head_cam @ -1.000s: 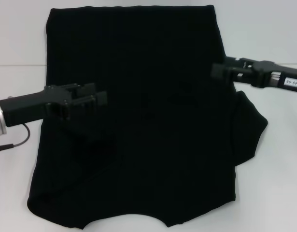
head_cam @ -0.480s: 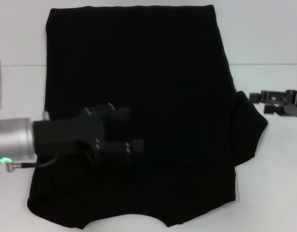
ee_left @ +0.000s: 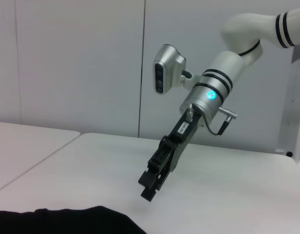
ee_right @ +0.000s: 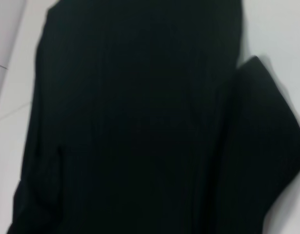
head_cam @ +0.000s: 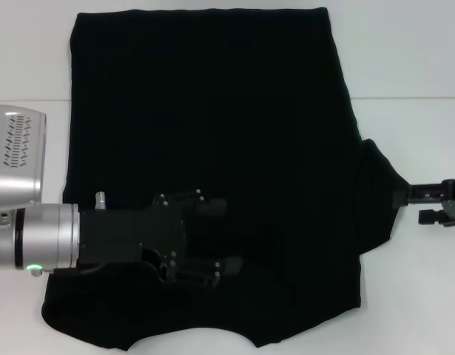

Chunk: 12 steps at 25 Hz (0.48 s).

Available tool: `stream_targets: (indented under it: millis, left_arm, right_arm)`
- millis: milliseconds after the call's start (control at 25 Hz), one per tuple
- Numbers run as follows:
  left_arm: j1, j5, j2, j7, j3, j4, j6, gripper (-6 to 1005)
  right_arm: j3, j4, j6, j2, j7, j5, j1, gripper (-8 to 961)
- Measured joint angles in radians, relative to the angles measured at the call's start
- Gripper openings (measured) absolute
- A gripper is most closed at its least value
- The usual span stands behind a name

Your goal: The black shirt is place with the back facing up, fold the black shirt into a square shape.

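Since a second ago our left pincer (head_cam: 223, 240) has moved across, well above the black shirt (head_cam: 212, 111), fingers parted; the right pincer (head_cam: 405, 196) has backed off beside the unfolded sleeve, nearest it. The left wrist view shows the right pincer narrow, empty above the tabletop (ee_left: 237, 185). The right wrist view shows the shirt lying lengthwise.

**Silver wrists, black grippers, white arm links**

The left arm's wrist is a brushed silver cylinder (head_cam: 46, 248) with a small green light near its lower edge and a short metal stud on top. Beside it sits a silver camera housing (head_cam: 16, 155) with a perforated grille. The matte black left gripper (head_cam: 209, 240) carries small bright screw heads along its blocky body.

Seen from the left wrist, the right arm has a glossy white link with black bands (ee_left: 267, 27), a silver cylindrical wrist (ee_left: 215, 87) (glowing cyan dot, thin looped black cable), a silver camera pod (ee_left: 167, 68), and the slim black right gripper (ee_left: 152, 183).
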Motion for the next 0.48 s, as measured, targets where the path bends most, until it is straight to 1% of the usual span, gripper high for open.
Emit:
stream_targets:
  millis: [240,440,480]
  left_arm:
    - [0.001,0.005,-0.002,0.001,-0.002,0.001,-0.008,937]
    - [0.001,0.005,-0.001,0.002,-0.009,-0.001,-0.023,937]
    - [0.001,0.005,0.0,0.002,-0.009,-0.001,-0.024,937]
  right_arm:
    - [-0.008,0.056,0.09,0.01,0.003,-0.042,0.034,855]
    - [-0.04,0.118,0.177,0.018,0.003,-0.044,0.061,768]
    - [-0.045,0.122,0.187,0.021,0.003,-0.044,0.065,770]
